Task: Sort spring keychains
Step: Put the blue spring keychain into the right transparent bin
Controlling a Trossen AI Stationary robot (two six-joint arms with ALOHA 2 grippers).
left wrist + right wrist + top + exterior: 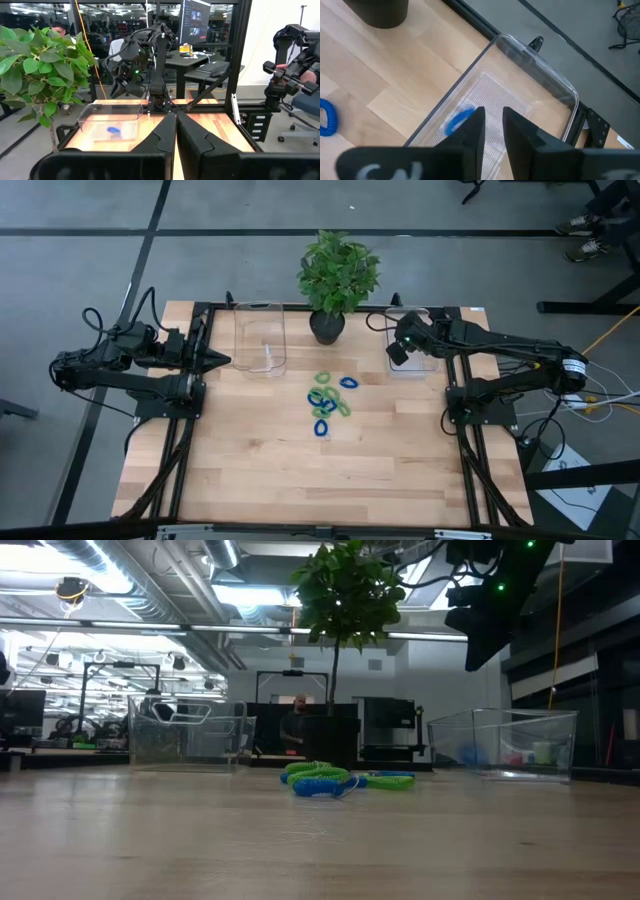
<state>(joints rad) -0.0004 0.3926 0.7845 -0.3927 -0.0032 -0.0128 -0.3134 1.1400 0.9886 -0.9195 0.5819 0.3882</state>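
High view: right gripper [399, 352] hangs over the right clear bin [416, 366], left arm parked at the table's left edge.

Right wrist view shows the right gripper's fingers [471, 131] a little apart with nothing between them, and a blue spring keychain [457, 121] lying on the bin's floor just below; the left wrist view catches that same blue loop [114, 130] inside the bin. The left gripper [222, 361] sits beside the left clear bin [261, 338], fingers pressed together, holding nothing. The remaining spring keychains [329, 402], blue and light green, lie in a loose cluster mid-table, in front of the potted plant [335, 277] and between the two bins.
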